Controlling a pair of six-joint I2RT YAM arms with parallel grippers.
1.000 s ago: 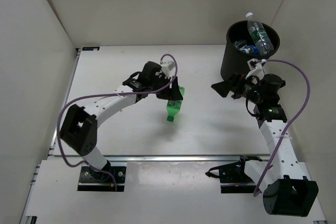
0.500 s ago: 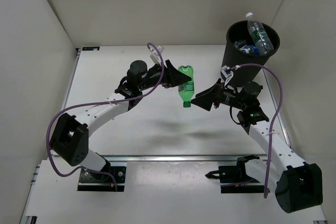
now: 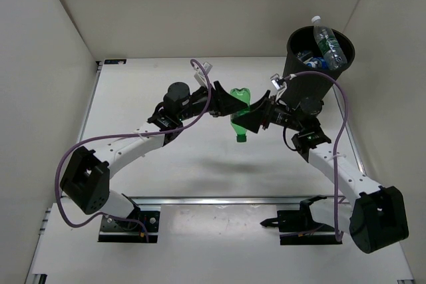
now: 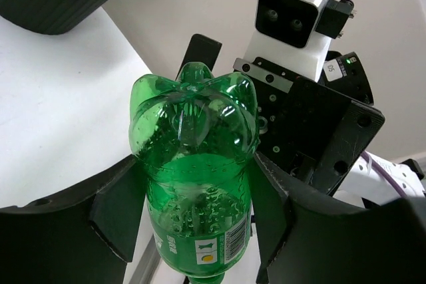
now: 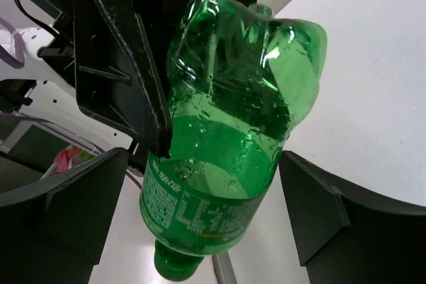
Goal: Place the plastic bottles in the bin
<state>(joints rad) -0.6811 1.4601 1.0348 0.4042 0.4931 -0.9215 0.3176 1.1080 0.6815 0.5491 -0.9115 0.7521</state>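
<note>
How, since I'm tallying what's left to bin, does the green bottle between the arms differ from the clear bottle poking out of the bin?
The green bottle is tinted green; the clear bottle is colourless with a white cap. The green bottle hangs cap down, clamped by the left gripper above the table; the clear bottle leans cap up inside the bin. Both are small plastic drink bottles.

White table [image 3: 120, 98], matte top. 3 white walls box it in: back wall [image 3: 200, 11], left wall [image 3: 40, 98], right wall [image 3: 396, 84]. Aluminium rail [image 3: 219, 200] along near edge. Small black bracket [image 3: 113, 62] at far-left corner.
</note>
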